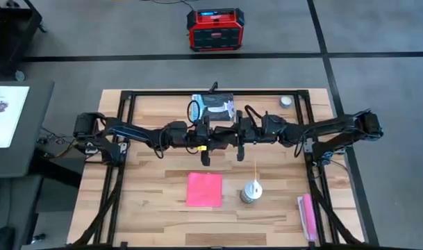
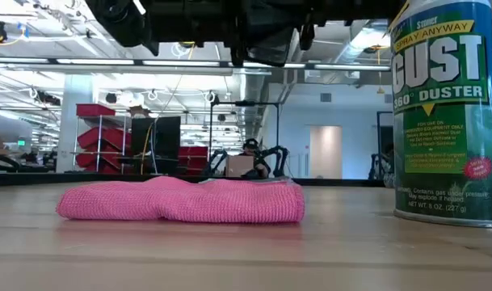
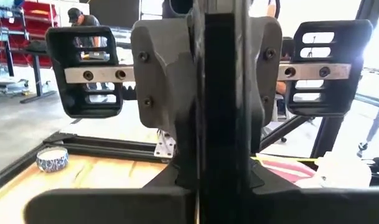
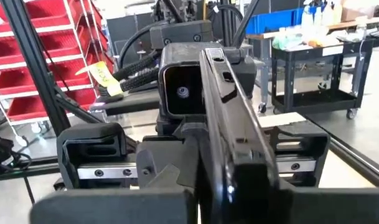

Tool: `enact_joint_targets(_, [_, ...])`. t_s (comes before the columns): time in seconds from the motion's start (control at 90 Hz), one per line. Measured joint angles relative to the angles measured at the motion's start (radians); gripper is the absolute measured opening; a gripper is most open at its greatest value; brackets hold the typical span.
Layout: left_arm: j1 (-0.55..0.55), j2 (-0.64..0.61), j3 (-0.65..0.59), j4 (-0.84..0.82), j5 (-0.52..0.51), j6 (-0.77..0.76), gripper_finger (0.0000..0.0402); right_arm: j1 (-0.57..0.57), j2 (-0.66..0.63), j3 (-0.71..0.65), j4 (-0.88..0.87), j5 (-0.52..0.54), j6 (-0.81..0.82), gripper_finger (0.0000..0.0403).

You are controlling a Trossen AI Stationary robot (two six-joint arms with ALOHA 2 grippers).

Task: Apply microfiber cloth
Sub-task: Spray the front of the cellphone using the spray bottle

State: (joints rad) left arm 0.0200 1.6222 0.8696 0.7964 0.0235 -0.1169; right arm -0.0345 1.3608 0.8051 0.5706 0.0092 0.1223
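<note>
- One can (image 2: 447, 113), labelled "GUST 360° DUSTER", stands beside the flat microfiber cloth (image 1: 203, 189).
- Left gripper (image 1: 205, 154) and right gripper (image 1: 240, 148): raised mid-table; both closed.

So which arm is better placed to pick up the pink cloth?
Probably the left: its gripper hangs almost straight over the pink cloth, while the right gripper hangs nearer the spray can.

Your worktop (image 1: 148, 208) is pale wood planks inside a black frame. Lying on it you've got the microfiber cloth (image 1: 203, 189) near the front middle, a duster can (image 1: 251, 192) just right of it, a narrow pink oblong (image 1: 307, 216) front right, and a small round tin (image 1: 286, 101) back right.
</note>
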Motion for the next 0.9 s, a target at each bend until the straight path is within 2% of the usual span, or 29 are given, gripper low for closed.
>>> enact_joint_targets(0.189, [0.002,-0.002,-0.001,-0.054,0.02,-0.012,0.0064,0.0,-0.003,0.0,-0.037,0.002,-0.002,0.001])
enact_joint_targets(0.456, [0.024,-0.003,-0.001,-0.057,0.061,-0.022,0.0066,0.0,-0.004,0.0,-0.056,-0.007,-0.01,0.001])
enact_joint_targets(0.9, [0.06,-0.069,-0.001,-0.167,0.128,-0.015,0.0067,0.014,-0.003,0.0,-0.096,-0.012,0.001,0.001])
